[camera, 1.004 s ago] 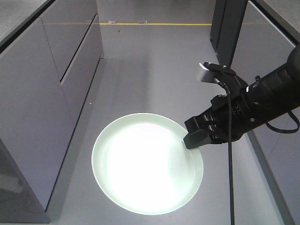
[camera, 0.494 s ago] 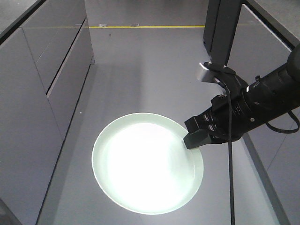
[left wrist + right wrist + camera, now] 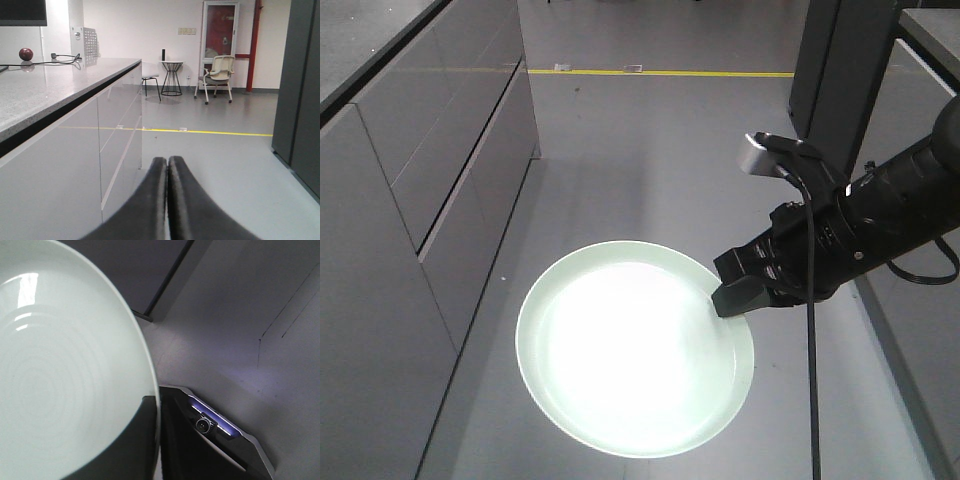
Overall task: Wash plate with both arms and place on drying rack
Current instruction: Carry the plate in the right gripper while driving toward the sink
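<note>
The pale mint-green plate (image 3: 630,350) hangs tilted above the grey floor, glaring white in its middle. My right gripper (image 3: 725,300) is shut on its right rim, the black arm reaching in from the right. In the right wrist view the plate (image 3: 65,380) fills the left side, and the right gripper (image 3: 157,402) pinches its rim, one finger on each face. My left gripper (image 3: 167,160) is shut with nothing between its fingers and points down an aisle. The drying rack is out of view.
Grey cabinet fronts (image 3: 420,200) line the left of the aisle under a speckled counter (image 3: 50,85). A dark tall cabinet (image 3: 840,70) stands at the right. A yellow floor line (image 3: 660,73) crosses ahead, with a chair (image 3: 218,75) and a small round table (image 3: 171,75) beyond.
The cabinets, floor line and dark cabinet have shifted in the front view, so the base has moved. The plate and right gripper keep the same place in the view.
</note>
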Motion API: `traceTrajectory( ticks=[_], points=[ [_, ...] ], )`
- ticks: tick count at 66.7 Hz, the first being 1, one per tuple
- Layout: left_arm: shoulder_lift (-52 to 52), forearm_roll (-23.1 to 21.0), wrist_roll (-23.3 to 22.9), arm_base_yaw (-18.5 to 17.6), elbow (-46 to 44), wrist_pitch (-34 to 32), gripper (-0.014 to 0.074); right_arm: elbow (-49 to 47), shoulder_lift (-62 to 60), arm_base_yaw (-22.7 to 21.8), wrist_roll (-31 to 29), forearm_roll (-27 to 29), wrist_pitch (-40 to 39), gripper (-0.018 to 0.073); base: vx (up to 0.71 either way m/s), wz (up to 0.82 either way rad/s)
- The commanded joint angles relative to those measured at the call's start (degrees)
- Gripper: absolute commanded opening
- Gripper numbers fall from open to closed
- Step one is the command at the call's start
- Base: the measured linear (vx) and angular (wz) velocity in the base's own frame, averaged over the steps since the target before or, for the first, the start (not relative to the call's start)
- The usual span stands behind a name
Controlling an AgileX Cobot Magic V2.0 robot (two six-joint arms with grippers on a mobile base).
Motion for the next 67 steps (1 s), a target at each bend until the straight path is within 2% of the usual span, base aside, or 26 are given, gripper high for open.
traceTrajectory(
  ticks=[1,67],
  points=[
    [-0.73,-0.55,-0.1,-0.22,-1.61,-4.21,-0.0006,-1.52,-2.23,-0.14,-0.61,2.43,-0.88,-0.0008,0.25,0.11],
    [-0.73,-0.55,-0.1,-0.22,-1.61,-4.21,-0.0006,-1.52,-2.23,-0.14,-0.61,2.43,-0.88,-0.0008,0.24,0.03]
  ],
)
